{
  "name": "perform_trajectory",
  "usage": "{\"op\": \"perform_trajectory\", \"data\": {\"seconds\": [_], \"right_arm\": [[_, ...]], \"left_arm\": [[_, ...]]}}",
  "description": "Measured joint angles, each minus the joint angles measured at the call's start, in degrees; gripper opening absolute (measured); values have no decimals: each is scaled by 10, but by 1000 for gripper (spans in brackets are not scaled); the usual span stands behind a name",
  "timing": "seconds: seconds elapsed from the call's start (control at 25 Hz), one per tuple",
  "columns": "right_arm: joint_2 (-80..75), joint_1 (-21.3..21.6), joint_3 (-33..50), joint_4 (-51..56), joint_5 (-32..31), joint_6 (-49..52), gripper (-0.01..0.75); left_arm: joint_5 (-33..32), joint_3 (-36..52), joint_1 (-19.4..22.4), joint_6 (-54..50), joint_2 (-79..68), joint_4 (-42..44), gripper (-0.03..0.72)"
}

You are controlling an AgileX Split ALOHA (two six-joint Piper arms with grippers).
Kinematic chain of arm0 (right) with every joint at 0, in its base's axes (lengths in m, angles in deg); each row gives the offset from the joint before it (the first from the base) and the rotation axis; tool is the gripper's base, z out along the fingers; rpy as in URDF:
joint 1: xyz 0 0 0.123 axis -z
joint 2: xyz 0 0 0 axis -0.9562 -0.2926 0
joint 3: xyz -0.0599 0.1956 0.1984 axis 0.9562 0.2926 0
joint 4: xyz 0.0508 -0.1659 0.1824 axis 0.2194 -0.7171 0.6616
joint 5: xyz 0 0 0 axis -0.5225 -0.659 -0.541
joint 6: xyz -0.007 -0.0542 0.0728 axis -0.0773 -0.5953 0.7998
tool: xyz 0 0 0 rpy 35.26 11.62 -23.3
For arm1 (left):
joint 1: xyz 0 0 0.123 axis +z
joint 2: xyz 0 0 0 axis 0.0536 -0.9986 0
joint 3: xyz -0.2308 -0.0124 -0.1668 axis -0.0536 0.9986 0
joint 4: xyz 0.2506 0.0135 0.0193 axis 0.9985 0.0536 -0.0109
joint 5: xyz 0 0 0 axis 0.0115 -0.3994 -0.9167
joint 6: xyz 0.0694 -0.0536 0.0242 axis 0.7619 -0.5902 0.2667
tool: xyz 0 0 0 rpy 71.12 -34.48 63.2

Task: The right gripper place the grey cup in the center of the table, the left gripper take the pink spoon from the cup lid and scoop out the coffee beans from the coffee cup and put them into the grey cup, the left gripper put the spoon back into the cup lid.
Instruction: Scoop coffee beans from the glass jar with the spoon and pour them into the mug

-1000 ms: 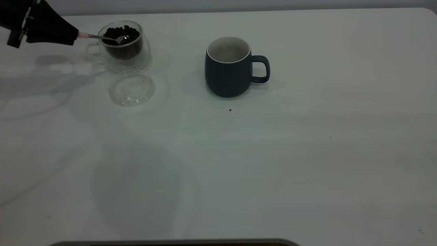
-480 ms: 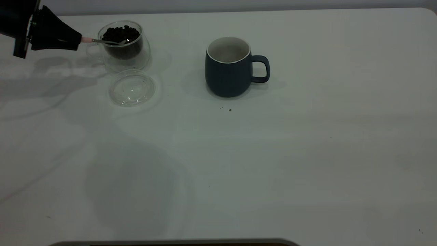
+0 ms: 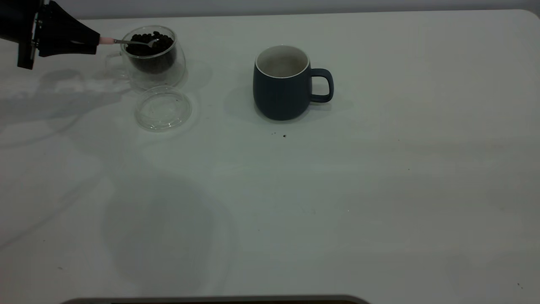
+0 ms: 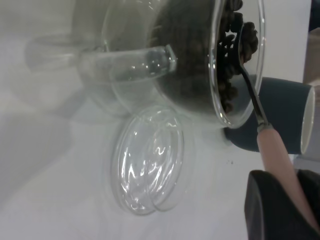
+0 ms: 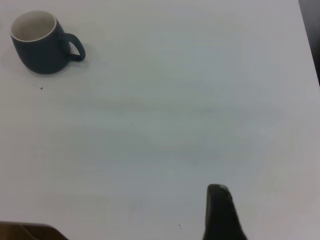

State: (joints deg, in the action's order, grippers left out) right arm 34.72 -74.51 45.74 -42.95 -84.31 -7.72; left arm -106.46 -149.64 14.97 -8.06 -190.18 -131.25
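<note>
On the table (image 3: pixel 379 190), my left pincer (image 3: pixel 96 41) is gripping the spoon (image 3: pixel 126 42) over the beans (image 3: pixel 149 40) in the glass cup (image 3: pixel 152 57). The mug (image 3: pixel 280 88) is sitting mid-table. The lid (image 3: pixel 163 109) is lying beside the glass cup.

My right pincer (image 5: pixel 222 212) is above the table, but I cannot tell whether it is open or closed, or how high it is.

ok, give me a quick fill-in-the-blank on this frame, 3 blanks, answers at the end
1. The left pincer holds the pink spoon by its ____.
2. The spoon's bowl sits among the coffee beans inside the ____ cup.
3. The cup lid lies flat on the table with ____ on it.

Answers: handle; glass; nothing
</note>
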Motion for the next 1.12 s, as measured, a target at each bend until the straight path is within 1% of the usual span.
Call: {"op": "perform_trajectory", "data": {"seconds": [0.4, 0.6, 1.12], "right_arm": [[0, 0, 0, 0, 0, 0, 507], [0, 0, 0, 0, 0, 0, 507], [0, 0, 0, 0, 0, 0, 507]], "left_arm": [[-32, 0, 27, -2, 0, -4, 123], [-33, 0, 28, -2, -1, -24, 123], [-33, 0, 27, -15, -1, -28, 123]]}}
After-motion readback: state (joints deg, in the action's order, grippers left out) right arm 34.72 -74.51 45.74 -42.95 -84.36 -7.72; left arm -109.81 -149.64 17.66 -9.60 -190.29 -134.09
